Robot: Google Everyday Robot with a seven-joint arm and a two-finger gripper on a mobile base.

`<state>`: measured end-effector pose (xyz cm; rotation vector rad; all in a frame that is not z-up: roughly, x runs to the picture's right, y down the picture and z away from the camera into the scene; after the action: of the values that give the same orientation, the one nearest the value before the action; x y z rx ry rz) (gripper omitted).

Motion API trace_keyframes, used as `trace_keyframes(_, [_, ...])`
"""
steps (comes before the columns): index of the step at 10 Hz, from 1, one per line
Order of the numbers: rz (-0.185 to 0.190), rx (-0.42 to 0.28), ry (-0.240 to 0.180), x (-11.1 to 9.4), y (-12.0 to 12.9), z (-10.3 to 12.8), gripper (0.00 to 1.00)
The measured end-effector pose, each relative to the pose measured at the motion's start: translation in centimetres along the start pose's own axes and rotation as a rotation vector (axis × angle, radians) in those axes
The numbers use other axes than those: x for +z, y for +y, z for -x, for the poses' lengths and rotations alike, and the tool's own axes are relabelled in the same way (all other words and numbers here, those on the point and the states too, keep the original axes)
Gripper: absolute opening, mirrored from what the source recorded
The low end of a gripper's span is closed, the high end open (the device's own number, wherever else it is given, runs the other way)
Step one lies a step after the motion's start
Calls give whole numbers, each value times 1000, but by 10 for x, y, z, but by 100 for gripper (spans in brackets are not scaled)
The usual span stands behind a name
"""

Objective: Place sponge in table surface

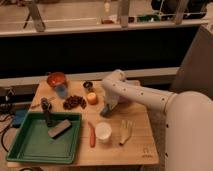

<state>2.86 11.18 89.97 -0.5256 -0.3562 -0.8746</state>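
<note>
Camera view, claw [107, 108] mid-table [141, 136], block [59, 128] in tray [33, 144]

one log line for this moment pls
gripper: low over middle of table surface, at sponge | sponge: contact with surface unclear | green tray: apart from gripper

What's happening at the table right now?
The robot's single arm reaches in from the right over the table surface. Its gripper is low near the middle of the tabletop, right at the sponge, just right of an orange fruit. The sponge looks at or barely above the wood; whether it has been let go is unclear. The green tray holding a grey block sits front left.
</note>
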Motion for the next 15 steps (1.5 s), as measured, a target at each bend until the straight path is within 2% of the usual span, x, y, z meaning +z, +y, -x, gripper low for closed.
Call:
trace_keyframes(2, [9,7,2,1,-1,0,31])
trace_keyframes(6, [20,34,5,1,-1,-1,72])
trace_keyframes(7, [22,38,5,1,-1,-2,78])
trace_keyframes(15, [31,42,-3,1,-1,-1,80])
